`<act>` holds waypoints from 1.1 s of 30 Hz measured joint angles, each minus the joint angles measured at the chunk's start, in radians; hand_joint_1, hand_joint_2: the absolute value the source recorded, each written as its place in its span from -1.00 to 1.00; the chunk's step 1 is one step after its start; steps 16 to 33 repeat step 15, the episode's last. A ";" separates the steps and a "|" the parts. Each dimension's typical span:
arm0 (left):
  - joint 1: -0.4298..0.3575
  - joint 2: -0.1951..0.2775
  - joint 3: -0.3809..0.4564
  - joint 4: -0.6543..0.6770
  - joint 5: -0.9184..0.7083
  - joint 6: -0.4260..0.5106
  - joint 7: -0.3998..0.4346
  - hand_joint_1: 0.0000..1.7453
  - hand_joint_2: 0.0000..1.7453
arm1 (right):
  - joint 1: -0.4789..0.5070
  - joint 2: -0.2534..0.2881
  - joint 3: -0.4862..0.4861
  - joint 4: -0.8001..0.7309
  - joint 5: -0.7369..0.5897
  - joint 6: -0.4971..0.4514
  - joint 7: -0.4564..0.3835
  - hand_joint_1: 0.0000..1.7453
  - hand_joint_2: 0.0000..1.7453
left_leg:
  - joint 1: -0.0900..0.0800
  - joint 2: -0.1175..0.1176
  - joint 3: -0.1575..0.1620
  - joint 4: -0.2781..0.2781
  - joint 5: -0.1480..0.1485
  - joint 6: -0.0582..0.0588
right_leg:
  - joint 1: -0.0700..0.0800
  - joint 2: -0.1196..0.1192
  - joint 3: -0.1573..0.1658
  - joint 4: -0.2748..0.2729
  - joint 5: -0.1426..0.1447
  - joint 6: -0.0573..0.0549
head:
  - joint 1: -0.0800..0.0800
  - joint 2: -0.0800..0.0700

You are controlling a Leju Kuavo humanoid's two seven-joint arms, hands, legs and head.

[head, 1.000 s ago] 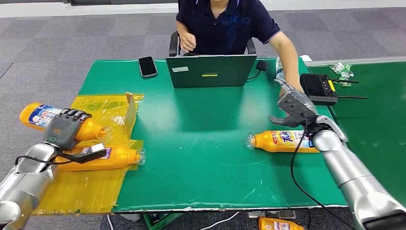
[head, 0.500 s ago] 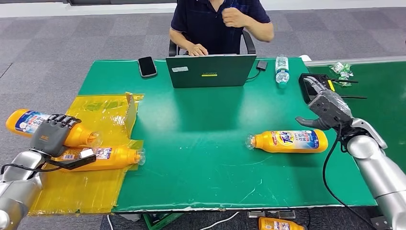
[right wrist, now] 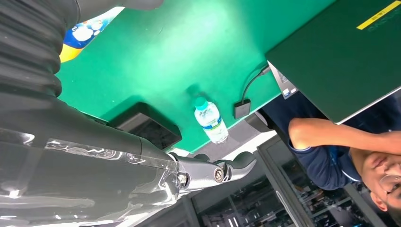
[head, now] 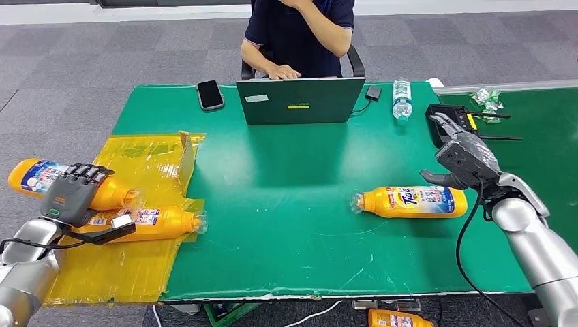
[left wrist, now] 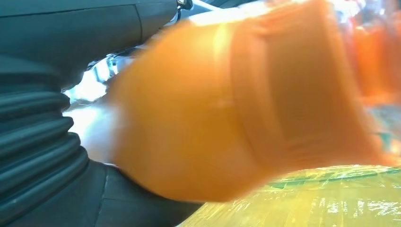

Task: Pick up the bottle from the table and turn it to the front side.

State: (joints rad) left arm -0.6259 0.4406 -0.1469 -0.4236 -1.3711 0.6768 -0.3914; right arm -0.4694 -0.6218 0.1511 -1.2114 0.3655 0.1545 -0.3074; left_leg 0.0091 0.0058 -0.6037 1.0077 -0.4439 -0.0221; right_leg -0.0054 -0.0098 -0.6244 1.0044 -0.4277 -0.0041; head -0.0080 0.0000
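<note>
Held bottle could slip over the sheet

The left hand grips an orange detergent bottle by its body, held above the yellow plastic sheet; turning it risks loosening that hold. The right hand is empty, fingers apart, near the Tide bottle lying on the green table, which a careless swing could knock.

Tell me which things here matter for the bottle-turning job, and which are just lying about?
Part of the job:
- orange bottle on the green table
- bottle in the left hand
- bottle on the yellow sheet
- right hand

Lying about:
- laptop
- phone
- water bottle
- black controller
</note>
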 joint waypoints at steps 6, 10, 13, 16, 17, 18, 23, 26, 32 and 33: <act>0.054 -0.013 0.046 -0.101 -0.007 0.023 -0.043 -1.00 1.00 | -0.006 0.001 0.000 0.002 0.016 0.000 0.001 -1.00 1.00 | 0.000 0.000 0.000 0.000 0.000 0.000 | 0.000 0.000 0.000 0.000 0.000 0.000 | 0.000 0.000; 0.071 -0.025 0.081 -0.142 -0.025 0.024 -0.051 -1.00 1.00 | -0.020 0.012 0.001 0.015 0.031 -0.005 -0.003 -1.00 1.00 | 0.000 0.000 -0.001 0.000 0.000 0.000 | 0.000 0.000 0.000 0.000 0.000 0.000 | 0.000 0.000; 0.074 -0.034 0.103 -0.159 -0.037 0.024 -0.058 -1.00 1.00 | -0.049 0.034 0.006 0.049 0.059 -0.013 -0.011 -1.00 1.00 | 0.000 0.000 0.000 0.000 0.000 0.000 | 0.000 0.000 0.000 0.000 0.000 0.000 | 0.000 0.000; 0.075 -0.039 0.113 -0.165 -0.045 0.024 -0.060 -1.00 1.00 | -0.066 0.048 0.012 0.070 0.071 -0.019 -0.014 -1.00 1.00 | 0.000 0.000 0.000 0.000 0.000 0.000 | 0.000 0.000 0.000 0.000 0.000 0.000 | 0.000 0.000; 0.075 -0.039 0.113 -0.165 -0.045 0.024 -0.060 -1.00 1.00 | -0.066 0.048 0.012 0.070 0.071 -0.019 -0.014 -1.00 1.00 | 0.000 0.000 0.000 0.000 0.000 0.000 | 0.000 0.000 0.000 0.000 0.000 0.000 | 0.000 0.000; 0.075 -0.039 0.113 -0.165 -0.045 0.024 -0.060 -1.00 1.00 | -0.066 0.048 0.012 0.070 0.071 -0.019 -0.014 -1.00 1.00 | 0.000 0.000 0.000 0.000 0.000 0.000 | 0.000 0.000 0.000 0.000 0.000 0.000 | 0.000 0.000; 0.075 -0.039 0.113 -0.165 -0.045 0.024 -0.060 -1.00 1.00 | -0.066 0.048 0.012 0.070 0.071 -0.019 -0.014 -1.00 1.00 | 0.000 0.000 0.000 0.000 0.000 0.000 | 0.000 0.000 0.000 0.000 0.000 0.000 | 0.000 0.000; 0.075 -0.039 0.113 -0.165 -0.045 0.024 -0.060 -1.00 1.00 | -0.066 0.048 0.012 0.070 0.071 -0.019 -0.014 -1.00 1.00 | 0.000 0.000 0.000 0.000 0.000 0.000 | 0.000 0.000 0.000 0.000 0.000 0.000 | 0.000 0.000; 0.075 -0.039 0.113 -0.165 -0.045 0.024 -0.060 -1.00 1.00 | -0.066 0.048 0.012 0.070 0.071 -0.019 -0.014 -1.00 1.00 | 0.000 0.000 0.000 0.000 0.000 0.000 | 0.000 0.000 0.000 0.000 0.000 0.000 | 0.000 0.000; 0.075 -0.039 0.113 -0.165 -0.045 0.024 -0.060 -1.00 1.00 | -0.066 0.048 0.012 0.070 0.071 -0.019 -0.014 -1.00 1.00 | 0.000 0.000 0.000 0.000 0.000 0.000 | 0.000 0.000 0.000 0.000 0.000 0.000 | 0.000 0.000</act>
